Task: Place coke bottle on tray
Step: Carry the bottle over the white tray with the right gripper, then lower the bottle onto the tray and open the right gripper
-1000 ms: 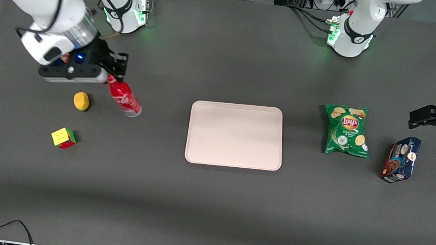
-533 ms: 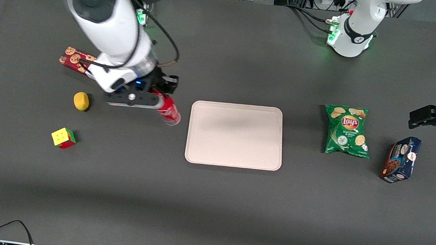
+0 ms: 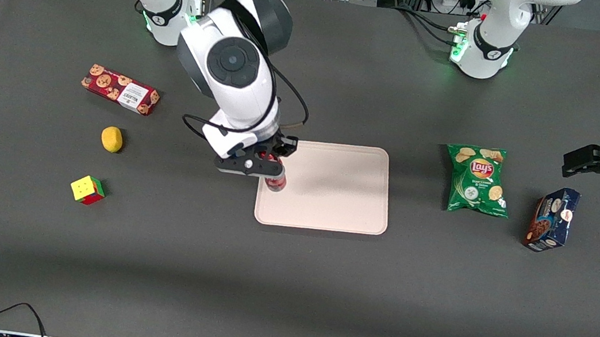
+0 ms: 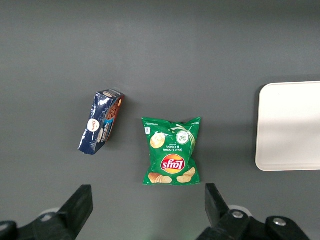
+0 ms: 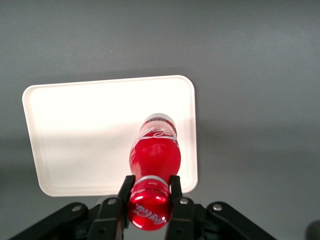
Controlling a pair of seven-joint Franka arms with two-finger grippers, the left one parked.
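My right gripper (image 3: 273, 160) is shut on the coke bottle (image 3: 277, 182), gripping it by the neck just under the red cap. In the right wrist view the gripper (image 5: 149, 189) holds the bottle (image 5: 155, 155) hanging upright, its clear base pointing down over the tray (image 5: 85, 135). The pale beige-pink tray (image 3: 337, 191) lies flat at the table's middle. The bottle hangs above the tray's edge that faces the working arm's end. I cannot tell whether its base touches the tray.
A red cookie-printed box (image 3: 120, 89), a yellow lemon-like object (image 3: 112, 139) and a colour cube (image 3: 87, 190) lie toward the working arm's end. A green Lay's bag (image 3: 477, 180) (image 4: 172, 150) and a dark blue box (image 3: 551, 219) (image 4: 101, 121) lie toward the parked arm's end.
My gripper has carried the coke bottle from beside the yellow object sideways to the tray's edge. The bottle has swung from tilted to nearly upright. The cookie box is uncovered now.
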